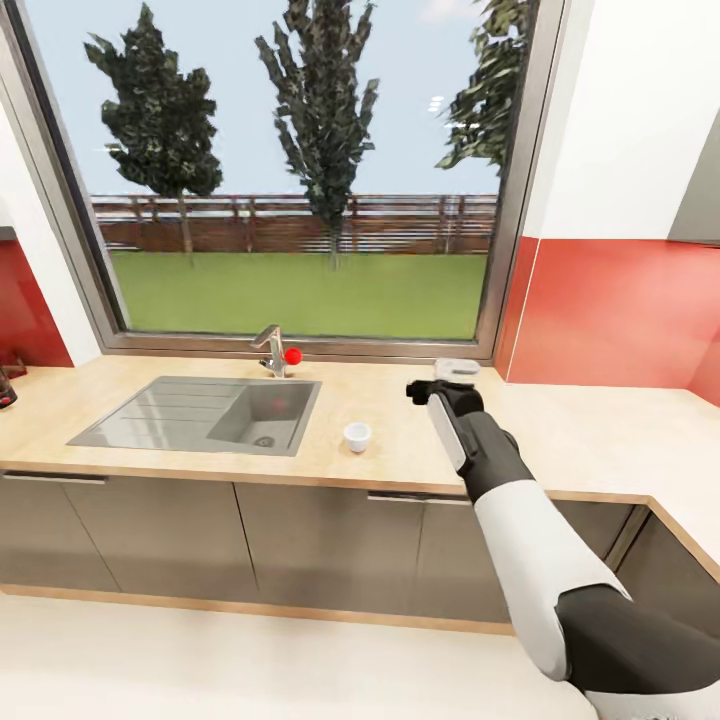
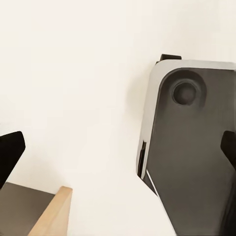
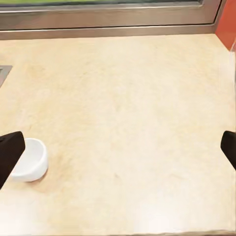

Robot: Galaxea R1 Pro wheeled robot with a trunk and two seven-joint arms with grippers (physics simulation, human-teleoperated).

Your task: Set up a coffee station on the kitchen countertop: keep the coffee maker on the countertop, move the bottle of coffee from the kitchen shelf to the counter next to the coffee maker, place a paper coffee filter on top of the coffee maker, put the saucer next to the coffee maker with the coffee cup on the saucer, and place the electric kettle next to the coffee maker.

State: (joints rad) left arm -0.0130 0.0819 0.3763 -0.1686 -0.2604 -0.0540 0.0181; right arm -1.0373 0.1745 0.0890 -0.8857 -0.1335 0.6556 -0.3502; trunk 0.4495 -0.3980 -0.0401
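Right gripper (image 3: 118, 147) spread, coffee cup (image 3: 29, 160) beside

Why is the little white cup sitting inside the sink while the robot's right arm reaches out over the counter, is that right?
Not quite. The coffee cup is not inside the sink; it stands on the kitchen countertop, just beside the sink's right edge, as the head view shows. The rest holds: the right end effector is stretched out over the counter, with its fingers apart.
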